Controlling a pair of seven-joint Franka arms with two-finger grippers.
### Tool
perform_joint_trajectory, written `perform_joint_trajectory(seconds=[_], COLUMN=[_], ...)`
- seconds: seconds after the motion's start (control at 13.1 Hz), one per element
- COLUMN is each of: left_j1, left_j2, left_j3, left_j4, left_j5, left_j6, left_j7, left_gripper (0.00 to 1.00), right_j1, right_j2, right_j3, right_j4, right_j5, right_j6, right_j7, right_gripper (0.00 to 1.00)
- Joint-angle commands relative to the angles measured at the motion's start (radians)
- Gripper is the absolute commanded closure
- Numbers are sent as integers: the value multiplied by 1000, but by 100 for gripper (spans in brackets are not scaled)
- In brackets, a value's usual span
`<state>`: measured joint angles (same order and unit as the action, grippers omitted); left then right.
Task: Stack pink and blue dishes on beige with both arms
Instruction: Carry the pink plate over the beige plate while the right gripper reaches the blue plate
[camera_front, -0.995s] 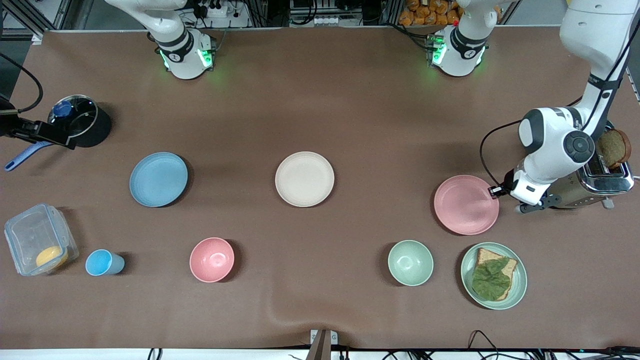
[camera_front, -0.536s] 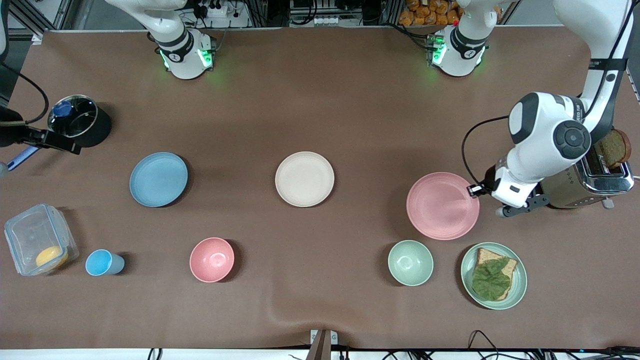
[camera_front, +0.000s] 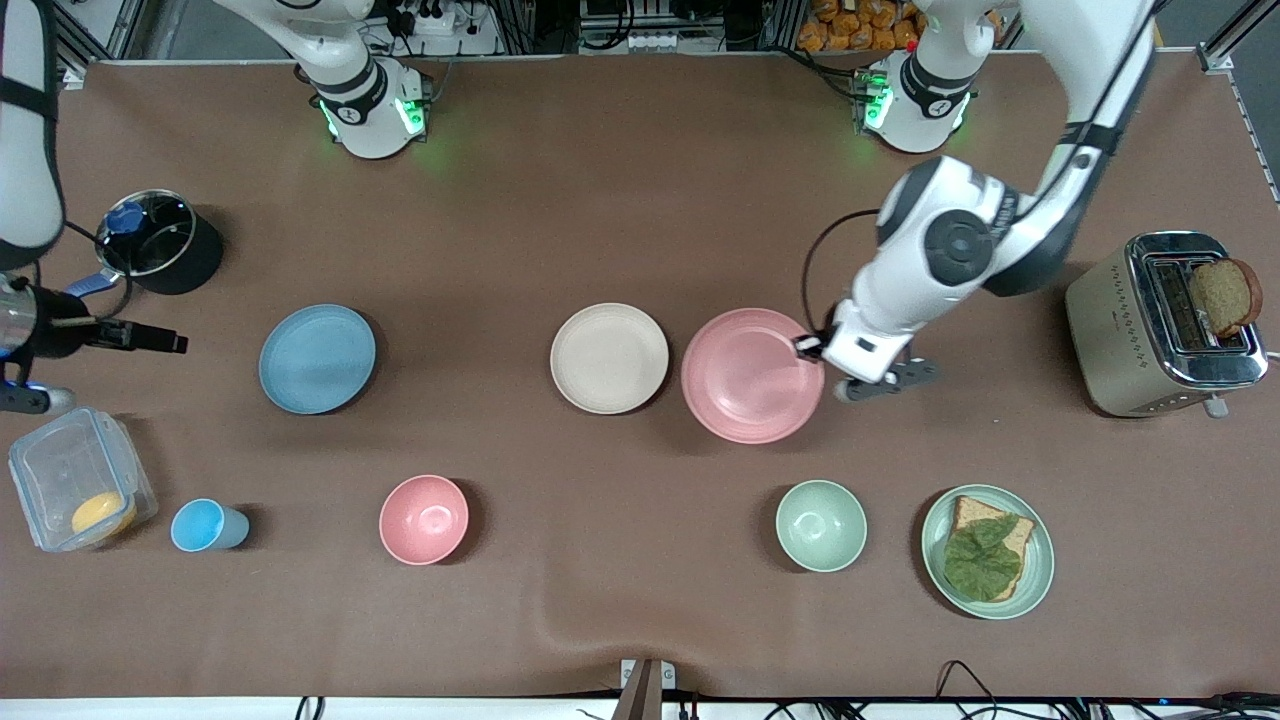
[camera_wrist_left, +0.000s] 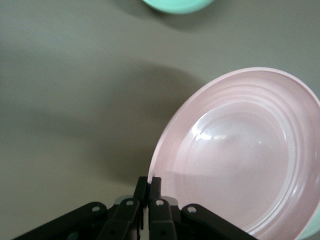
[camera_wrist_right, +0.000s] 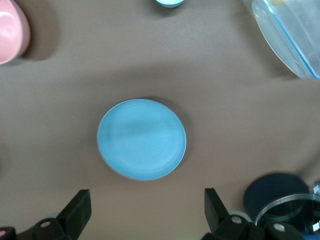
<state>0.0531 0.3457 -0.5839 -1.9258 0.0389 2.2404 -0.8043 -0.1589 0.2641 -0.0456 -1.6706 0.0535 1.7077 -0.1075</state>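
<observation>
The pink plate (camera_front: 750, 375) hangs well above the table beside the beige plate (camera_front: 609, 358), toward the left arm's end. My left gripper (camera_front: 812, 348) is shut on its rim; the left wrist view shows the gripper (camera_wrist_left: 148, 182) pinching the pink plate (camera_wrist_left: 240, 155) at its edge. The blue plate (camera_front: 317, 358) lies flat on the table toward the right arm's end. My right gripper (camera_front: 170, 342) hovers beside it, open with nothing between its fingers. In the right wrist view the blue plate (camera_wrist_right: 142, 139) lies ahead of the open right gripper (camera_wrist_right: 146, 197).
A toaster (camera_front: 1160, 325) holding a bread slice stands at the left arm's end. Nearer the front camera are a green bowl (camera_front: 821, 525), a green plate (camera_front: 1040, 570) with bread and leaf, a pink bowl (camera_front: 423, 519), a blue cup (camera_front: 205, 525) and a clear container (camera_front: 70, 480). A lidded black pot (camera_front: 160, 245) sits by the right arm.
My left gripper has carried the pink plate from beside the toaster to right beside the beige plate. My right gripper has moved down from the pot toward the blue plate.
</observation>
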Motion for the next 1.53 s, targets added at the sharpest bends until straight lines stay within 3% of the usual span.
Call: perform_joint_trajectory(seconds=[0.0,0.38,0.84,1.45], left_j1=[-90,-223,-282,-305], left_j2=[53,154,239,320], left_j3=[3,7,12,48], left_j4=[22,13,14,48], left_j5=[-17,-7,36,101], left_j6=[72,237,344,401], left_j7=[-96,-188,-203,-205], left_gripper=[100,100,100,100], right_j1=[-51,-93,-107,-100], right_j2=[-22,15,167,260], right_j3=[16,16,18,24], right_j4=[-147,-313,-313,-305], right_j5=[-1,5,5,69], right_j6=[133,343,452,472], right_j7=[-102,-270,-351,-350], right_gripper=[0,0,0,0])
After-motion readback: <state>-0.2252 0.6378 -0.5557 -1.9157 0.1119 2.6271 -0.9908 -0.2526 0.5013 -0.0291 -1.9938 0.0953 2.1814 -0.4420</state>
